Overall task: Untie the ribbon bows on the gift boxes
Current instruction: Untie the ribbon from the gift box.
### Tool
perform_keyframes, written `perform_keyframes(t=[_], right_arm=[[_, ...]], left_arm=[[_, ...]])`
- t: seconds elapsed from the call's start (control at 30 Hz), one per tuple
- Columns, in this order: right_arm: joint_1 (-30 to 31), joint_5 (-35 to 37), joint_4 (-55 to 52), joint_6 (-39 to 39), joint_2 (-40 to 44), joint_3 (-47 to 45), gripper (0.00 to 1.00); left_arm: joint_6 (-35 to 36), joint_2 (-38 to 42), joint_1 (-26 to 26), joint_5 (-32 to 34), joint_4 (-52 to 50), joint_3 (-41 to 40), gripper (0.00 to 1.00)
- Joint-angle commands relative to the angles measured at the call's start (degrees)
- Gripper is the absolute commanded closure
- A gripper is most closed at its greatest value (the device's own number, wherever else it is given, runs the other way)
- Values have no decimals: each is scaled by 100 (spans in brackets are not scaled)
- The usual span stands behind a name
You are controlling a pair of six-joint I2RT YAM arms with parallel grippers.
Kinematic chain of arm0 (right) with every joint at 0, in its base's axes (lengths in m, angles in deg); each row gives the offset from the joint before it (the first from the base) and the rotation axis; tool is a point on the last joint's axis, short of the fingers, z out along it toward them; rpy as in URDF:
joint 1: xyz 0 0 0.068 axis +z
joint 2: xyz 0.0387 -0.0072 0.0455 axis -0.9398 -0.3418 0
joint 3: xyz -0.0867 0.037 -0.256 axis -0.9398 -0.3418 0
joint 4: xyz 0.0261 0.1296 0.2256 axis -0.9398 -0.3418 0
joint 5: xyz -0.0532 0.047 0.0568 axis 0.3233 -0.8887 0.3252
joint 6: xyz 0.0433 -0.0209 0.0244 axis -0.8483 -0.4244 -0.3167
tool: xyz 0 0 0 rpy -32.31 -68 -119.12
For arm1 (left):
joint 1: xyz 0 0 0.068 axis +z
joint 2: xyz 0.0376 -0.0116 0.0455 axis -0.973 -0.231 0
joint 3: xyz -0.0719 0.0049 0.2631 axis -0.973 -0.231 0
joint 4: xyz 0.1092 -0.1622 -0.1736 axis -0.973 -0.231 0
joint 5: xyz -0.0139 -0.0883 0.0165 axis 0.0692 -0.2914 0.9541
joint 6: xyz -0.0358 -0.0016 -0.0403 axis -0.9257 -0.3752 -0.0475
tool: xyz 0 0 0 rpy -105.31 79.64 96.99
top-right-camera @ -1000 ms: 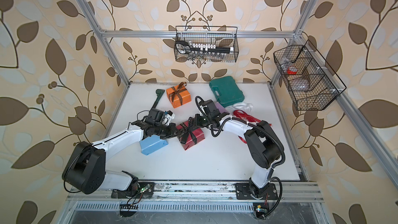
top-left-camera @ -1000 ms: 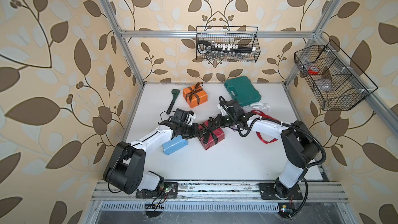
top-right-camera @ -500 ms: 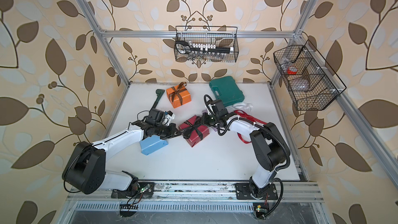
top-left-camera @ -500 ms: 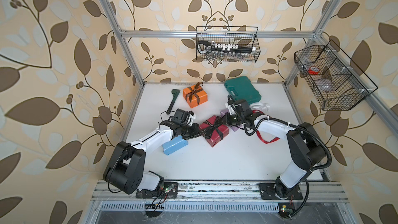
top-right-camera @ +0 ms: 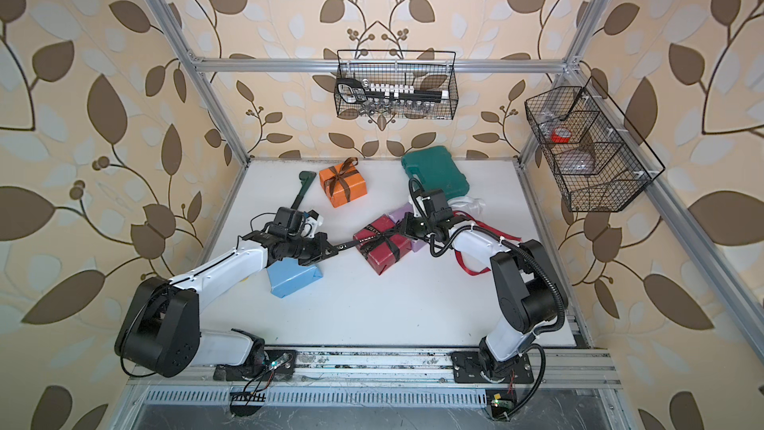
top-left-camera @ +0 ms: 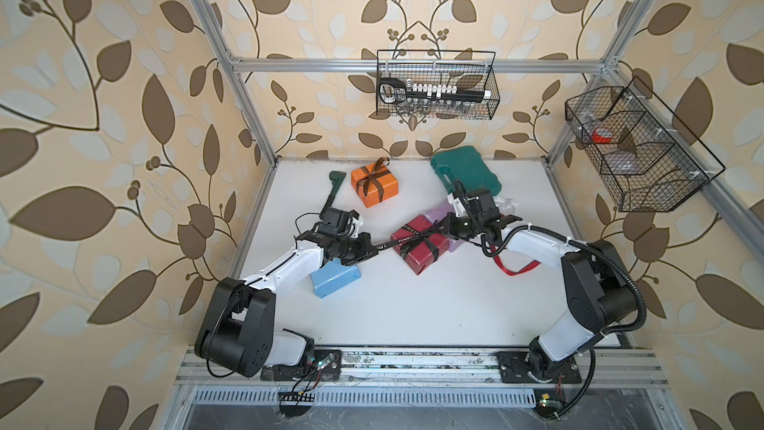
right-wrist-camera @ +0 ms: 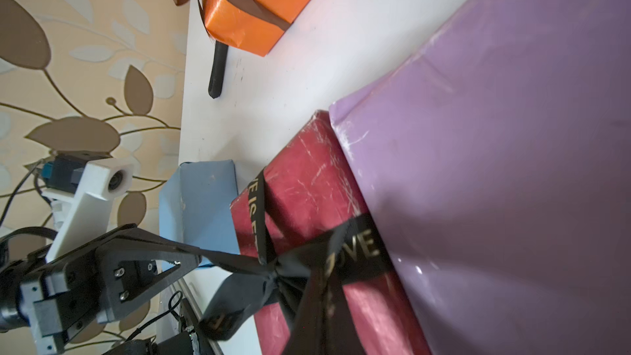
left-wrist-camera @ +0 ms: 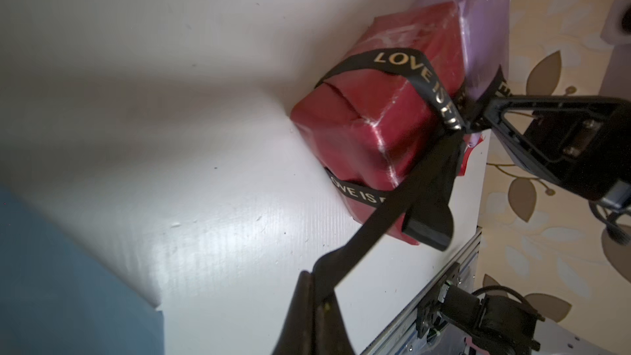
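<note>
On the white bench (top-left-camera: 392, 324) the dark red paper-wrapped box (top-left-camera: 417, 252) lies near the middle, one side touching the lilac paper-wrapped box (top-left-camera: 439, 213) behind it. Its black satin ribbon with pale lettering (top-left-camera: 385, 244) is drawn taut between my arms. The left tool (top-left-camera: 369, 248) is clenched on one tail, well out from the box. The right tool (top-left-camera: 447, 228) is pinched on the ribbon right at the knot (so both are grasping satin, nothing else). The knot is not yet free; one loop hangs beside it in the right wrist view.

What worries me, biggest first. The box is light and nothing pins it, so a harder pull could drag or tip it toward the left arm and into the light blue paper-wrapped box (top-left-camera: 335, 279) lying under that wrist. If the right tool has the wrong strand, tension would cinch the knot instead of opening it. And satin is slick: the tail may slide out of the left tool.

Containers: the three-part black wire basket (top-left-camera: 657, 192) on the right frame holds a red roll (top-left-camera: 601, 134) in its rear part and something clear in the middle one. The black wire basket (top-left-camera: 491, 88) on the back wall carries a black rail of sockets (top-left-camera: 438, 93) with loose metal sockets beneath. The green plastic case (top-left-camera: 465, 173) is closed; I cannot see inside.
</note>
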Motion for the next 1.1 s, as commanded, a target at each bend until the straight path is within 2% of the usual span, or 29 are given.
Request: perform_keyframes(t=[0.0, 0.3, 0.37, 0.57, 0.77, 1.07], right_arm=[[-70, 93, -38, 133, 128, -31, 100], [-110, 156, -134, 218, 144, -50, 100], [-210, 216, -218, 276, 251, -59, 100], [-818, 415, -520, 579, 754, -144, 100], [-1397, 423, -712, 807, 994, -293, 100], [-2159, 407, -1051, 1171, 1415, -436, 100]], left_arm=[[-146, 193, 97, 106, -125, -99, 100], [-116, 156, 133, 268, -258, 38, 100], [-82, 239, 269, 301, -342, 34, 100], [-135, 613, 1092, 154, -367, -169, 100], [-261, 539, 1322, 5, -270, -110, 100], [-95, 635, 1751, 144, -518, 215, 100]])
